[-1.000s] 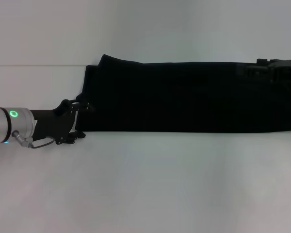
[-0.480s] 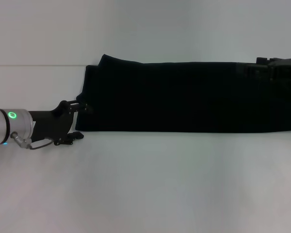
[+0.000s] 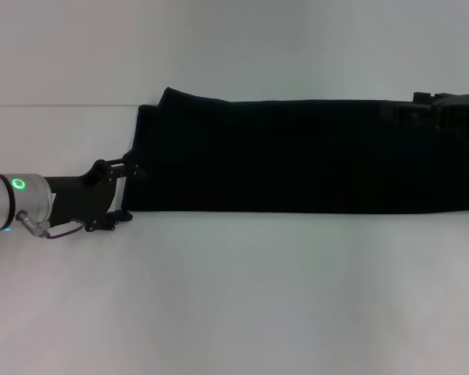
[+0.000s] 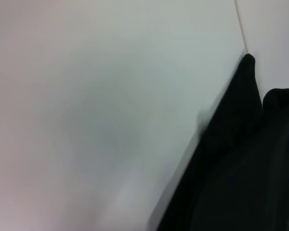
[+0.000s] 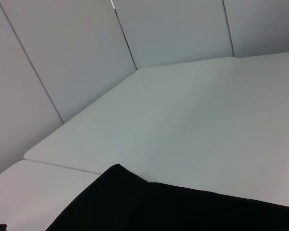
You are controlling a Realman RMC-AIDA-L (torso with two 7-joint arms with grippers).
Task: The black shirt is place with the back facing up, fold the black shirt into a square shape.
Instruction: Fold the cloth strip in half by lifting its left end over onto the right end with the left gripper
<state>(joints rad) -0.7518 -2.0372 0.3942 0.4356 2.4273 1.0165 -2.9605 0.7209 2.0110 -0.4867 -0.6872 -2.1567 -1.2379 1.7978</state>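
2 grippers flank black shirt (image 3: 305,156): left gripper (image 3: 127,191), right gripper (image 3: 445,109).

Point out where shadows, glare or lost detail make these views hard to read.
Head view: the black shirt reads as one flat dark mass, its folds lost, and the right tool blends into it. Left wrist view: a soft shadow edges the shirt on the white table. Right wrist view: even light, no glare.

The black shirt (image 3: 305,156) runs past the head view's right edge — the right claw (image 3: 445,109) perhaps partly cut off too.
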